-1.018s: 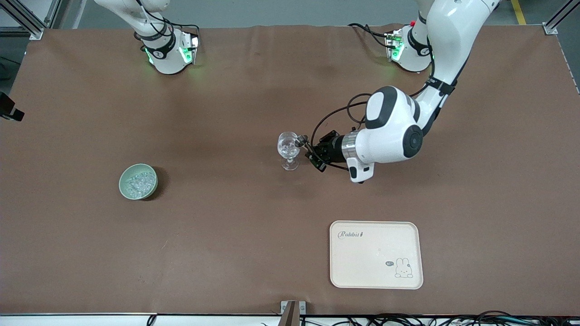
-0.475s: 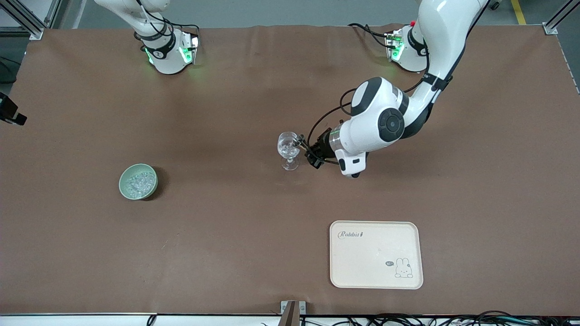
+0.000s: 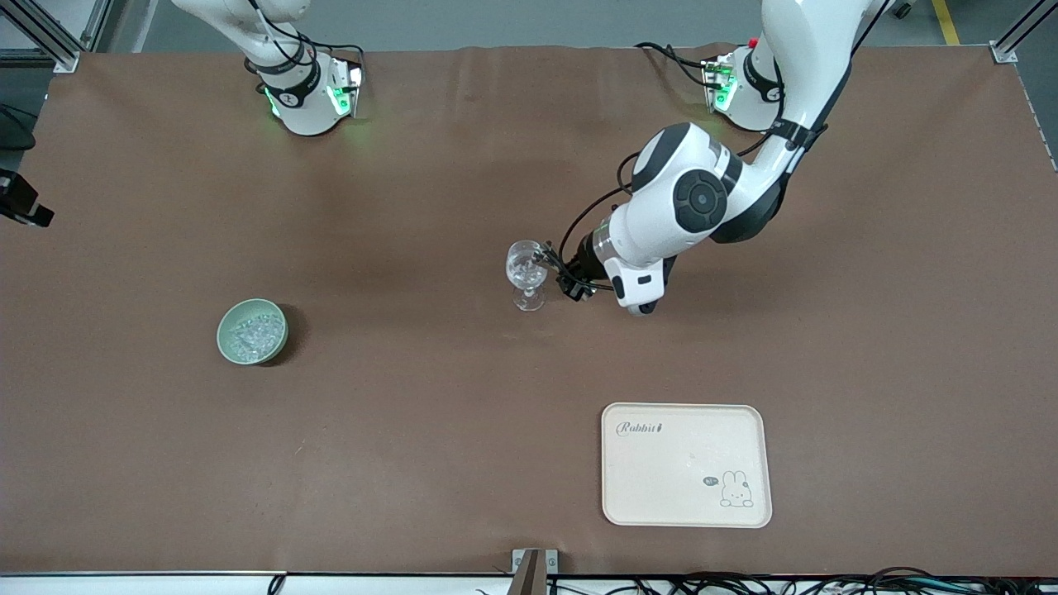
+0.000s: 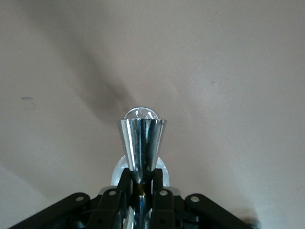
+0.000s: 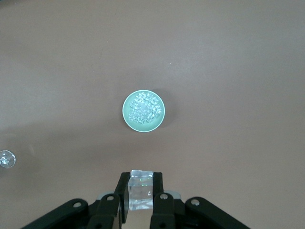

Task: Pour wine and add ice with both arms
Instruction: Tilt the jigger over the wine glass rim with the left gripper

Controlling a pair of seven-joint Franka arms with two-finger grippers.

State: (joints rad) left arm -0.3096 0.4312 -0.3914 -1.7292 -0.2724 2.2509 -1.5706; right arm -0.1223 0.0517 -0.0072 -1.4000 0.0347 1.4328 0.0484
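**A:** Item one, fingers [image 4: 157,185]: the left gripper [image 3: 572,283] is clamped narrow on the waist of a polished chrome double-ended jigger [image 4: 141,143]. Its mouth sits at the rim of the clear stemmed glass [image 3: 526,268], near the middle of the brown table [image 3: 413,454].

**B:** Changed?

**A:** The left arm's wrist and elbow have rolled over in the last second, while the jigger's tip stayed at the rim. I'd read that as tipping its load in. There are glints in the glass bowl, but I can't tell what they are.

**B:** Item two?

**A:** The right gripper [image 5: 141,191] waits high over the pale green round bowl [image 3: 223,330], its fingers [image 5: 123,188] pinched on a clear glassy block [image 5: 141,183].

**B:** The ice?

**A:** The ice chunks [image 3: 250,335] are heaped in that bowl, toward the right arm's end of the table.

**B:** Remainder?

**A:** A cream rectangular tray with a rabbit print [image 3: 686,496] sits by the table edge nearest the front camera. No wine bottle is in sight.
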